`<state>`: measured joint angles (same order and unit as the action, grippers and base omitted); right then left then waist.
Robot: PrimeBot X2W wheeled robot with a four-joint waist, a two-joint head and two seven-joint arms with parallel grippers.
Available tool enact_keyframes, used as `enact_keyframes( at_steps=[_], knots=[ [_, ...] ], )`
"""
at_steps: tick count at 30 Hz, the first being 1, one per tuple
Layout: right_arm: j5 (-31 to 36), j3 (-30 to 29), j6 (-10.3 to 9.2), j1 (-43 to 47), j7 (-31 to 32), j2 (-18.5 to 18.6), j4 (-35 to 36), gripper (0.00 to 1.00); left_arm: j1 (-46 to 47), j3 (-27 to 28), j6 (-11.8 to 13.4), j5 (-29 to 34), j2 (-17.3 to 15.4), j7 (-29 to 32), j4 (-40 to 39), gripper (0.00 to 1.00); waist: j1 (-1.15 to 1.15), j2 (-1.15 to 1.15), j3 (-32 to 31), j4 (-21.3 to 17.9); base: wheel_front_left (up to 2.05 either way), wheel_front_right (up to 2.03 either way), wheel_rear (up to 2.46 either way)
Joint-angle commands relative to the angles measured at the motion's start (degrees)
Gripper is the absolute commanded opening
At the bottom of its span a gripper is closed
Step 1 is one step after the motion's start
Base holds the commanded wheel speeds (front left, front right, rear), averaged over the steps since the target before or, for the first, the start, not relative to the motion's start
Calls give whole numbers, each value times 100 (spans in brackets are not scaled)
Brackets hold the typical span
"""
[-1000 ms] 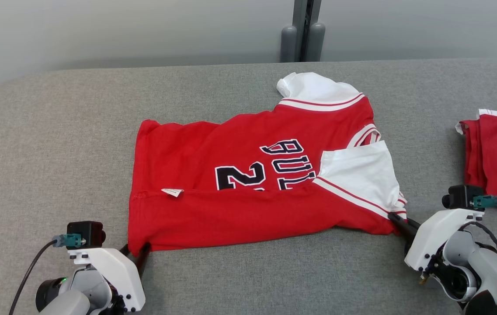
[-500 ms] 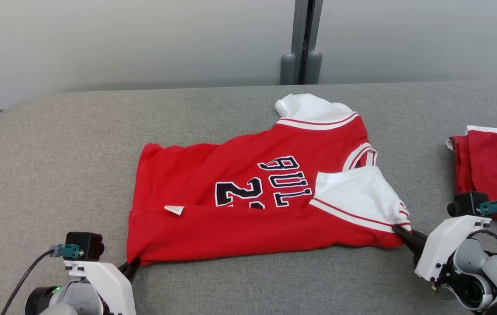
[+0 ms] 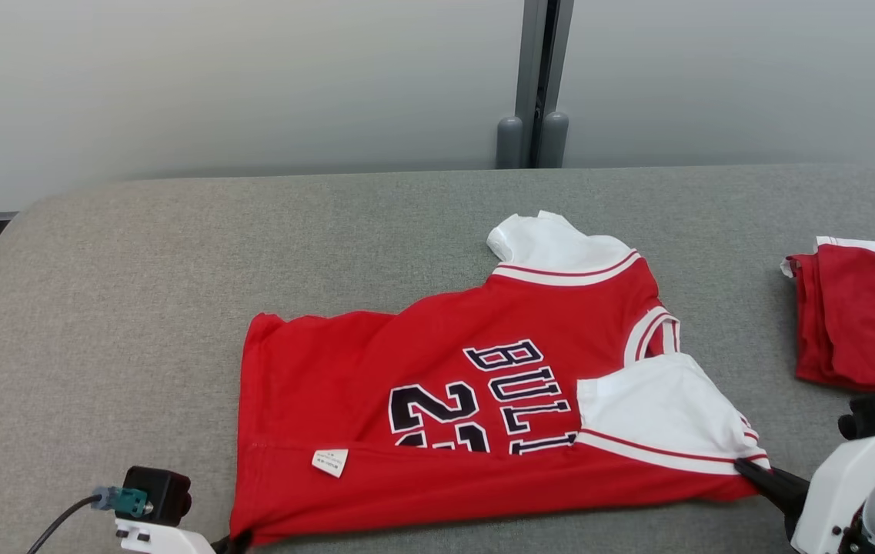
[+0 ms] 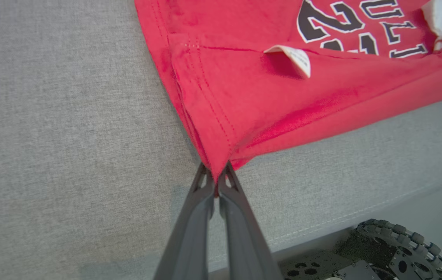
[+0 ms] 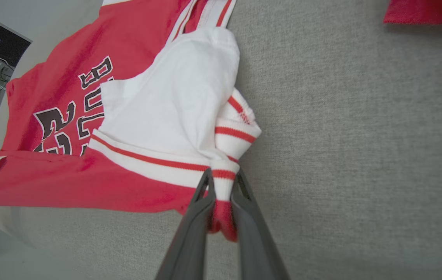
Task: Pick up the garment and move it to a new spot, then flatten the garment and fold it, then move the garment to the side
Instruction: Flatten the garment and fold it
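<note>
I see the shirt point(image 3: 375, 385) lying spread on the grey surface point(image 3: 114, 292), its near edge folded up over the dark lettering, with a white tag point(image 3: 330, 462) on that fold. My left jaws are pinched fully together on the shirt's near left corner point(image 4: 216, 155), and my right jaws are clamped on the striped cuff point(image 5: 224, 173) of its near white sleeve point(image 3: 652, 408), cloth bunched between them. A second red pile point(image 3: 868, 323) sits to the shirt's right, well apart from it.
</note>
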<state>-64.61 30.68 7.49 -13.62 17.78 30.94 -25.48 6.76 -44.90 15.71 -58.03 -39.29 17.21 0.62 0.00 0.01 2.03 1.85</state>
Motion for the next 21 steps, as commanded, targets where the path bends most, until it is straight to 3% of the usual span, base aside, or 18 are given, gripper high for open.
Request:
enact_keyframes(
  at_steps=[1, 7, 14, 15, 16, 17, 18, 21],
  knots=[
    [-29, -79, 1, 136, 31, 78, 65, 0, -86, 28, 64, -35, -74, 25, -56, 0, 0, -1, -11, -6, 0, 0, 0],
    [134, -618, 1, 839, 226, 160, 624, 0, -386, 58, 273, -121, -271, 73, -463, 0, 0, -1, -33, -43, 0, 0, 0],
    [552, -1347, 1, 1435, 659, -111, 1146, 0, -554, 56, 395, -234, -347, 173, -691, 0, 0, -1, 19, -103, 0, 0, 0],
    [641, -1438, 1, 1489, 741, -173, 1190, 18, -561, 54, 407, -248, -351, 191, -701, 5, 0, -1, 27, -108, 0, 0, 0],
    [729, -1541, 1, 1534, 820, -245, 1242, 38, -563, 48, 411, -253, -359, 216, -704, 36, 0, -1, 34, -111, 0, 0, 0],
    [809, -1639, 1, 1563, 903, -326, 1298, 60, -561, 37, 414, -258, -361, 240, -709, 56, 0, -1, 41, -112, 0, 0, 0],
    [895, -1736, 1, 1586, 980, -410, 1347, 100, -553, 32, 418, -263, -363, 261, -718, 100, 0, -1, 49, -111, 0, 0, 0],
    [1123, -2050, 1, 1678, 1199, -630, 1548, 100, -493, 70, 449, -202, -381, 203, -739, 100, 0, -1, 69, -99, 0, 0, 0]
  ],
)
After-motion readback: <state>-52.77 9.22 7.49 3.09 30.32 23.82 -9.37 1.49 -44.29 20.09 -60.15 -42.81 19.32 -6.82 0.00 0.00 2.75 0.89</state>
